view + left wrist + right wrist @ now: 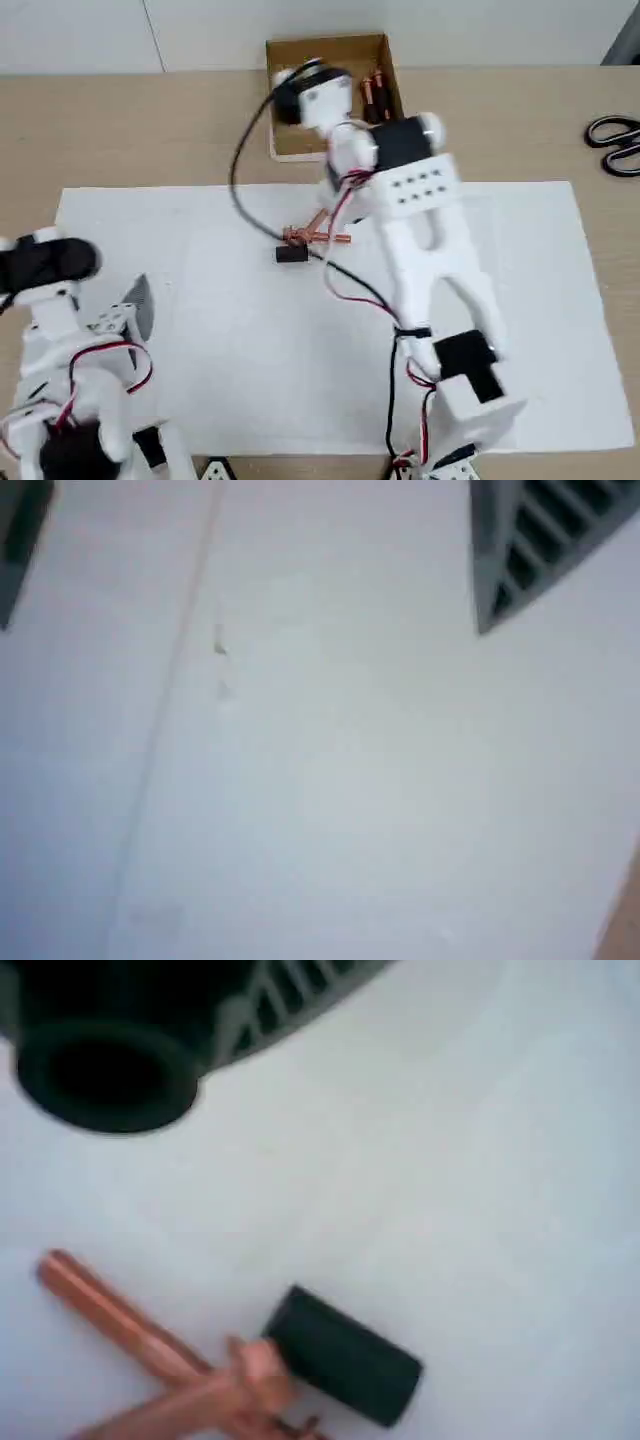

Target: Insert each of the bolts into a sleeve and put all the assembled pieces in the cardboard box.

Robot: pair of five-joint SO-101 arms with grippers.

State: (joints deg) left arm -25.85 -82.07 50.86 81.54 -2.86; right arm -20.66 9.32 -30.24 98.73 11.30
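Observation:
Two copper bolts [316, 235] lie crossed on the white paper [220, 330], with a loose black sleeve [291, 254] right beside them. In the right wrist view the same bolts [150, 1355] and sleeve [345, 1355] lie just below my right gripper [190, 1040], which is shut on another black sleeve [100, 1075], hollow end showing. The cardboard box [300, 55] at the back holds assembled pieces [373, 95]. My left gripper [133, 308] hovers low over bare paper at the left, open with nothing between its fingers [540, 540].
Scissors [615, 145] lie at the table's far right edge. The right arm's black cable [245, 190] loops over the paper near the bolts. The paper has free room in the middle and on the right.

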